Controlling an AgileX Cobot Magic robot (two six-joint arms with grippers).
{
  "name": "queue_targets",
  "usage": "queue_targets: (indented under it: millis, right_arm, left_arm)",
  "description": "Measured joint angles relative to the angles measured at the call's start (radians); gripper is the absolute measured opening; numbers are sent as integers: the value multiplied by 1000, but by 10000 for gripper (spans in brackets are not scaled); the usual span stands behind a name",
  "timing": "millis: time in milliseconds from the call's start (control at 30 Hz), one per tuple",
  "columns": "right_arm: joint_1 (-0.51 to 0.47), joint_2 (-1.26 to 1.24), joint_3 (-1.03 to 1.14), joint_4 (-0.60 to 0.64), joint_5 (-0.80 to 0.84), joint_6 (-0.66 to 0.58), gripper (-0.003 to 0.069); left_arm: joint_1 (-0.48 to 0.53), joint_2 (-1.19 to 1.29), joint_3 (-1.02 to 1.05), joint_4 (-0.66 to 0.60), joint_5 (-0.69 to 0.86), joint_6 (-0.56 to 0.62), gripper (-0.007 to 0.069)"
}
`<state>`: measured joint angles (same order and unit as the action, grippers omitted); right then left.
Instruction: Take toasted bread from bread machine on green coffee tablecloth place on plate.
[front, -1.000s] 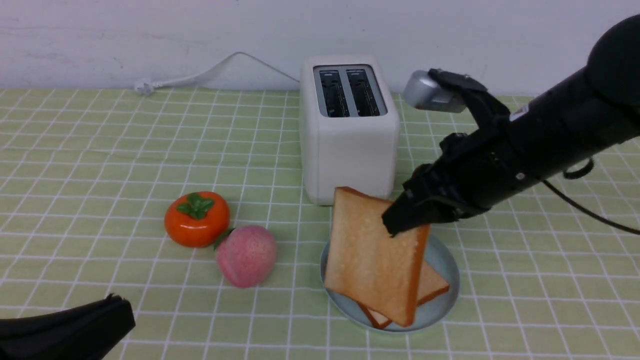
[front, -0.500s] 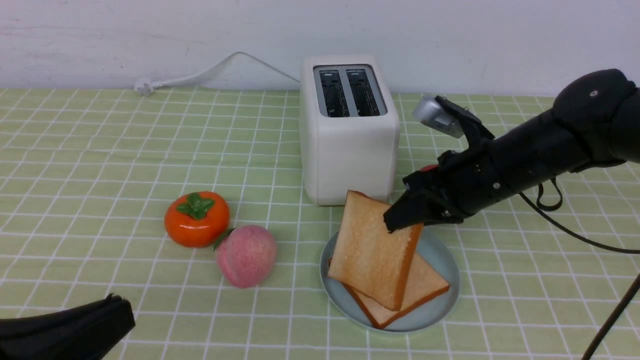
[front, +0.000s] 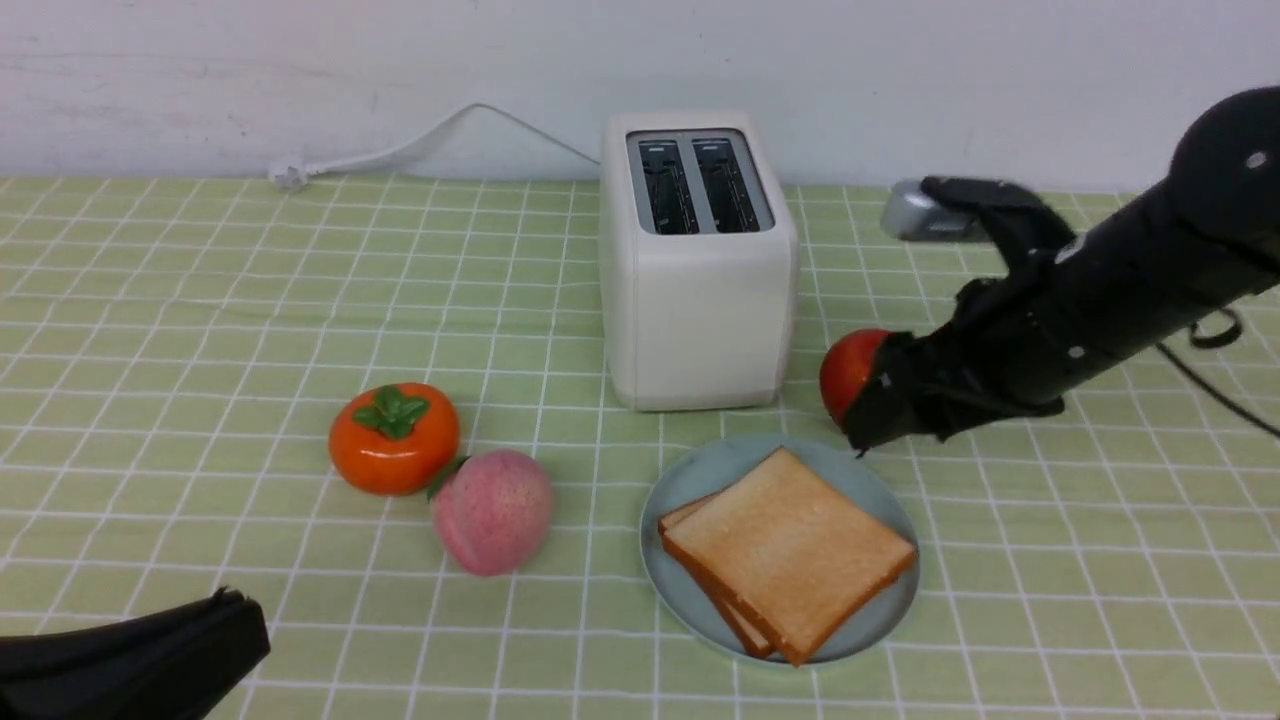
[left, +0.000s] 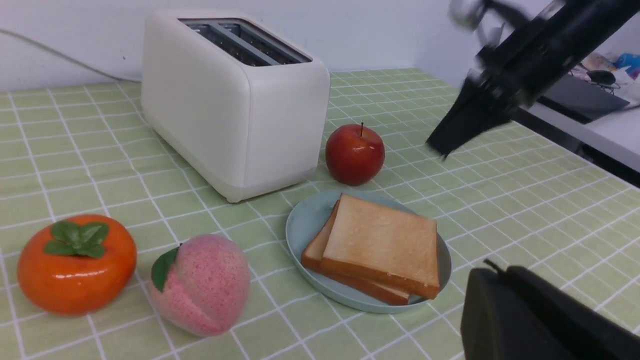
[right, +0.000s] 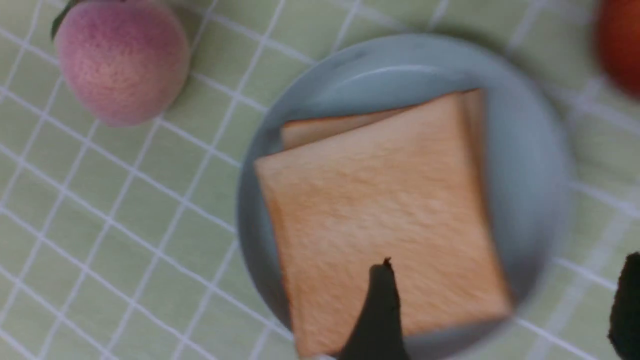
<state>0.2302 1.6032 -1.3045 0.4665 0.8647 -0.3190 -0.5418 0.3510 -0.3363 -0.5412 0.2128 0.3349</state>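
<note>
Both slices of the toasted bread (front: 790, 560) are seen lying flat on the plate (front: 700, 470), one stacked askew on the other; the near corner of the upper slice reaches the plate's near rim. The two slots of the bread machine (front: 700, 300) are shown dark, with no bread standing in them, so the task is judged as good as done.

The right gripper (front: 866, 432) is held above the plate's far right edge, clear of the toast. In the right wrist view its fingers (right: 380, 310) are spread wide and nothing is gripped between them. The left gripper (front: 130, 660) is parked high at the near left of the green coffee tablecloth (front: 200, 300), well apart from the plate; whether it is spread or closed cannot be told.

Trouble is most likely to come from the withdrawal. The red apple (front: 850, 370) sits just beside the right gripper, partly hidden behind it; if the arm is swung sideways before being raised, the apple could be knocked and rolled into the plate or against the bread machine. If a finger is dropped low, the upper slice could be caught at a corner and dragged over the rim, since it is only resting loosely on the lower one; the plate itself could also be nudged across the cloth.
</note>
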Motion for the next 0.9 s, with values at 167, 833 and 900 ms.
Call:
queue_targets:
  millis: [167, 833, 900]
  right_arm:
    - [0, -223, 0, -176, 95, 119, 419]
    - [0, -1331, 569, -466, 181, 564, -1]
    - [0, -1366, 604, -484, 134, 582, -1]
  left_arm:
    - [0, 0, 0, 0, 1, 4, -2]
    - [0, 0, 0, -23, -6, 6, 14]
    - [0, 0, 0, -23, -6, 6, 15]
